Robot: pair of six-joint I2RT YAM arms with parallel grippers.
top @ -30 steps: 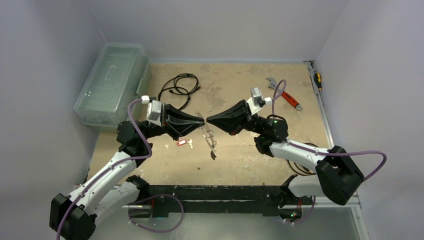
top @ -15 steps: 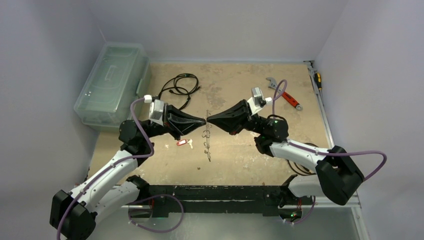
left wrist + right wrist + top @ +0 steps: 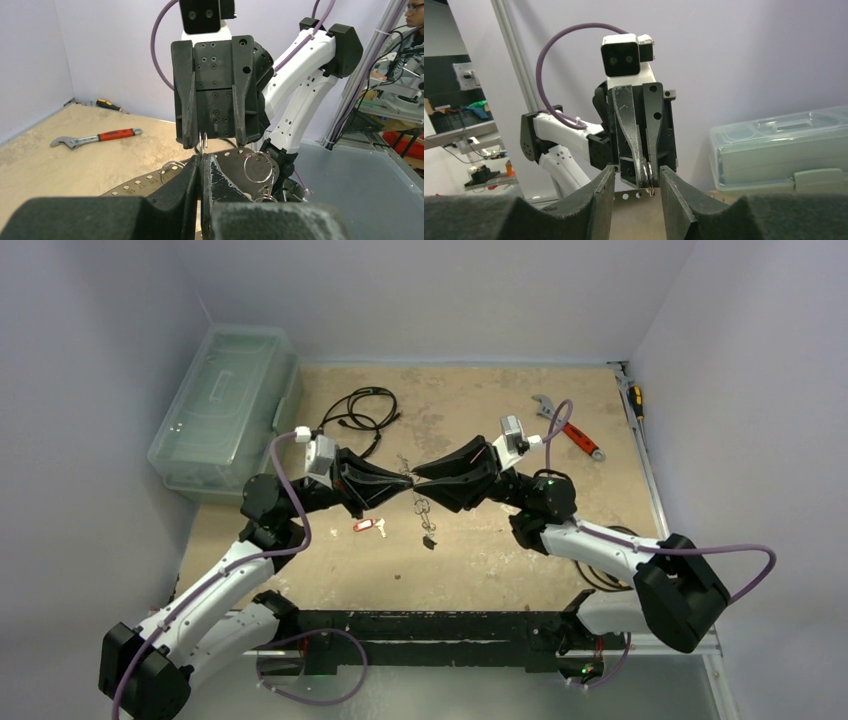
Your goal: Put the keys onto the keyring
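My left gripper [image 3: 407, 481] is shut on the top of the keyring [image 3: 423, 506], a perforated metal plate that hangs from it above the table with small wire rings through its holes. In the left wrist view a wire [image 3: 202, 142] ring sticks up from between my shut fingers [image 3: 192, 172]. My right gripper [image 3: 418, 480] faces the left one tip to tip, open, its fingers [image 3: 674, 195] on either side of the left fingertips. The red-tagged key [image 3: 364, 526] and a small silver key [image 3: 381, 531] lie on the table left of the keyring. A dark piece [image 3: 428, 541] is at the keyring's low end.
A clear plastic box [image 3: 225, 405] stands at the far left. A coiled black cable [image 3: 358, 410] lies behind the grippers. A red-handled wrench [image 3: 572, 430] lies at the far right, with a yellow-handled screwdriver [image 3: 636, 395] by the right wall.
My left gripper has barely moved, still tip to tip with the right one. The right gripper's fingers have opened around it. The hanging keyring has swung and its dark end has risen.
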